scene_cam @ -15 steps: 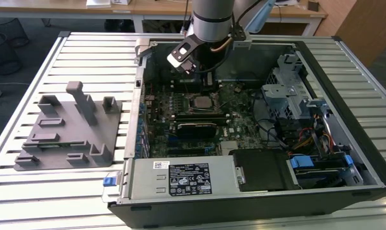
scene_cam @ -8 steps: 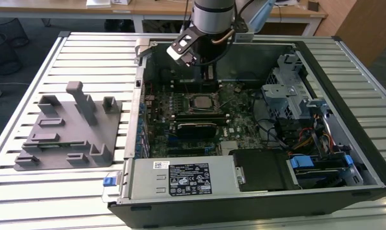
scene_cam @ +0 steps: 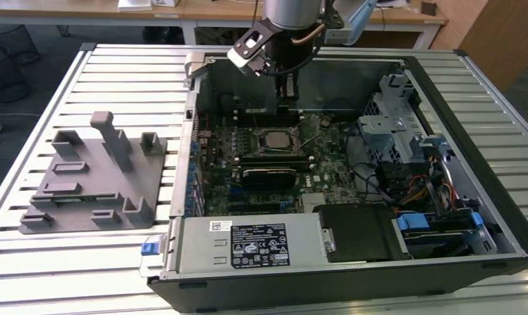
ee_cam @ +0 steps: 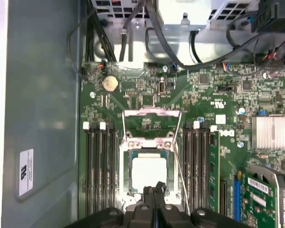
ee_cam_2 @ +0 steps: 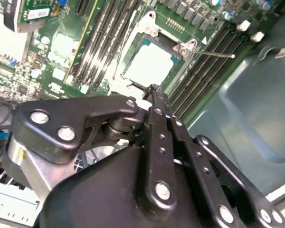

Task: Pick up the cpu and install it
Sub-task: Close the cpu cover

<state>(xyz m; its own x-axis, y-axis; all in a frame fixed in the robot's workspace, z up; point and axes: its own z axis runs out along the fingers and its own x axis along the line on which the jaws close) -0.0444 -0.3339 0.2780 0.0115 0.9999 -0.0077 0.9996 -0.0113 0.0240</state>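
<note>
Sitting flat in the socket (ee_cam: 125, 172), the cpu (ee_cam: 146, 173) shows as a small square chip with a pale, almost white metal top and a thin darker rim all round. It looks level, with its edges running parallel to the socket's black frame. The socket's hinged metal plate (ee_cam: 152, 121) lies flipped open just beside the socket, and through its window I can see green board. A thin wire lever (ee_cam: 180, 183) stands free along one side of the socket, slanting away from it.

The gripper (ee_cam: 154, 191) hangs well above the socket's edge, its two black fingers pressed together with nothing between them. Their shared tip sits over the rim of the chip, clear of the metal.

Rows of long memory slots (ee_cam: 99, 166) flank the socket on both sides, and a round coin battery (ee_cam: 110, 83) sits on the board beyond the open plate. In the exterior view, the socket lies near the middle of the open computer case (scene_cam: 509, 216), with a big grey box (scene_cam: 246, 244) along the case wall nearer the camera. A grey moulded holder (scene_cam: 88, 177) stands on the slatted table (scene_cam: 98, 262), well away from the socket on the exterior view's left.
</note>
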